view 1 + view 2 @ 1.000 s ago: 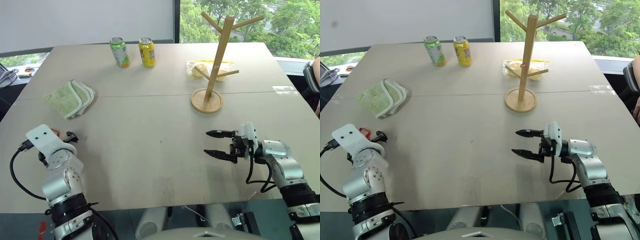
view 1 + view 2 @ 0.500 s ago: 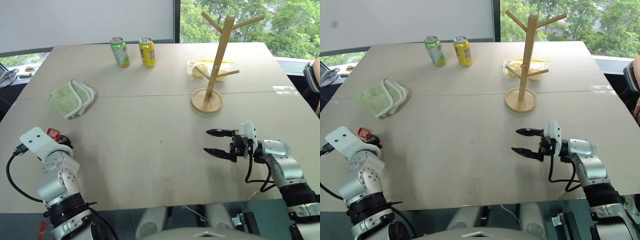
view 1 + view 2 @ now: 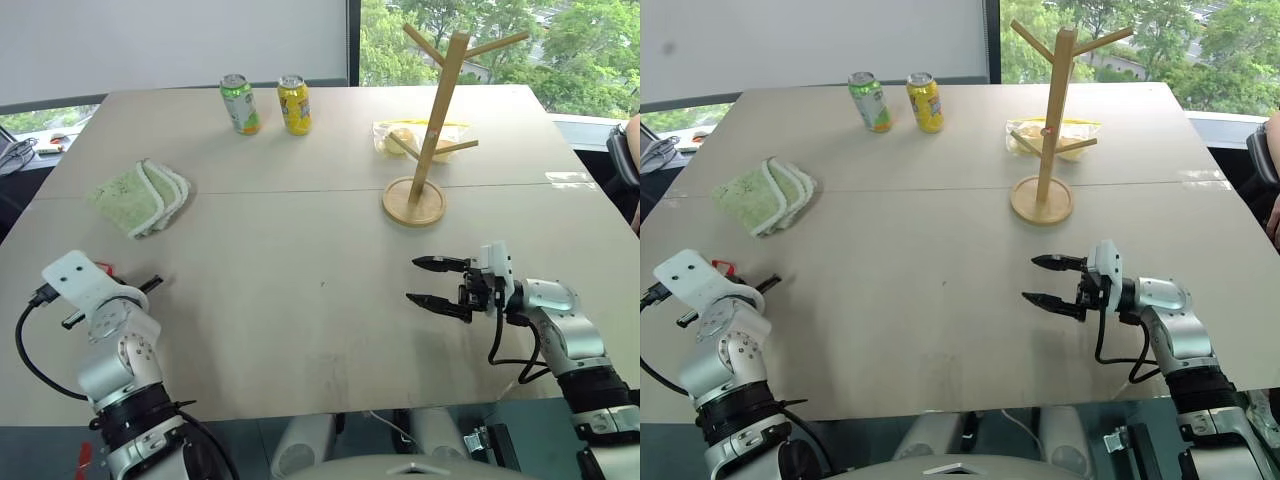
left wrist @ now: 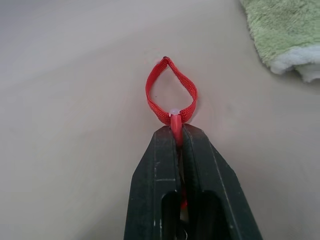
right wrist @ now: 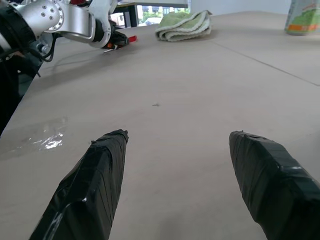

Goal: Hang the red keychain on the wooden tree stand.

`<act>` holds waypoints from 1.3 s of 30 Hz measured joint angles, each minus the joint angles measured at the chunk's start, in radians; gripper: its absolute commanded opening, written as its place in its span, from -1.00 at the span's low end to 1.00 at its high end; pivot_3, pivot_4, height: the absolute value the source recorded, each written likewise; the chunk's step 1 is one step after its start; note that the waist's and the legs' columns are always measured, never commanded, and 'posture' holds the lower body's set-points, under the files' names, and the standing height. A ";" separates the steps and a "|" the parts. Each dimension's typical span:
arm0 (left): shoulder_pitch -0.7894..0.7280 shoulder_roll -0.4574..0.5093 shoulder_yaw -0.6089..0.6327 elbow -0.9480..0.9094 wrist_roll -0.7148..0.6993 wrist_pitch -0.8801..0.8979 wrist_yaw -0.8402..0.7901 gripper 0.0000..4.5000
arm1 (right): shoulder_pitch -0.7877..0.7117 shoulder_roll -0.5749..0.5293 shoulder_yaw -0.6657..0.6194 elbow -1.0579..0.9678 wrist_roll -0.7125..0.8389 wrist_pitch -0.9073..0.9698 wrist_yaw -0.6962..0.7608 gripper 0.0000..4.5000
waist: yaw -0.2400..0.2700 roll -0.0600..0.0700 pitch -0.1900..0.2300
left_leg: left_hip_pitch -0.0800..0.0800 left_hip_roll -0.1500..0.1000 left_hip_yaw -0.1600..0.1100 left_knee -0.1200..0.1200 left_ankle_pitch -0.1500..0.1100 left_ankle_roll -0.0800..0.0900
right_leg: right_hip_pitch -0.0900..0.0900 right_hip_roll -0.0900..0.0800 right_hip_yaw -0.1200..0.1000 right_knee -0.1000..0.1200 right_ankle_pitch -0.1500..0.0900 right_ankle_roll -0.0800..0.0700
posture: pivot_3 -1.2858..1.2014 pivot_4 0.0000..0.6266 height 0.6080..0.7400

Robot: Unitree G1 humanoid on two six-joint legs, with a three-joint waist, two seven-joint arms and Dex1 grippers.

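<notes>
The left gripper (image 4: pixel 177 131) has its jaws closed on the red keychain (image 4: pixel 171 96), low at the lower left of the head view, just above the tabletop (image 3: pixel 300 240). Pickup looks done; carrying it to the wooden tree stand (image 3: pixel 432 120), upper right, remains. The right gripper (image 3: pixel 432 283) hangs with jaws apart, empty. No writing on the two cans (image 3: pixel 265 103) is readable.

No text, label or number can be read on anything, the two cans (image 3: pixel 264 104) included.
</notes>
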 measured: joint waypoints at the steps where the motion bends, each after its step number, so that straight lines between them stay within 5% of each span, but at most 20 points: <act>1: 0.000 -0.004 -0.011 -0.008 -0.005 -0.006 -0.008 -0.99 | -0.001 0.000 -0.002 0.000 0.000 0.000 -0.003 0.55 | 0.000 0.000 0.000 | 0.000 0.000 0.000 0.000 0.000 0.000 | 0.000 0.000 0.000 0.000 0.000 0.000 | 0.03 -0.52 1.00; 9: 0.017 -0.011 -0.327 -0.294 0.044 -0.143 -0.197 -0.99 | -0.023 -0.039 -0.180 -0.131 0.143 0.159 -0.141 0.55 | -0.001 0.000 0.001 | -0.001 0.000 0.001 -0.001 0.000 0.000 | 0.000 -0.001 0.001 0.000 -0.001 -0.002 | 0.03 -0.52 1.00; 19: -0.214 -0.119 -0.788 -0.166 0.118 -0.400 -0.530 -0.99 | 0.038 -0.174 -0.413 -0.354 0.272 0.345 -0.331 0.55 | 0.000 0.001 0.001 | -0.001 0.000 0.006 0.000 0.001 0.006 | 0.000 -0.001 0.004 -0.002 -0.001 -0.002 | 0.03 -0.52 1.00; 39: -0.304 -0.275 -0.875 0.129 0.219 -0.770 -0.685 -0.99 | 0.091 -0.246 -0.471 -0.449 0.301 0.437 -0.418 0.55 | 0.002 0.002 0.002 | -0.002 0.000 0.007 0.001 0.001 0.008 | 0.000 -0.001 0.004 -0.003 -0.002 0.004 | 0.03 -0.52 1.00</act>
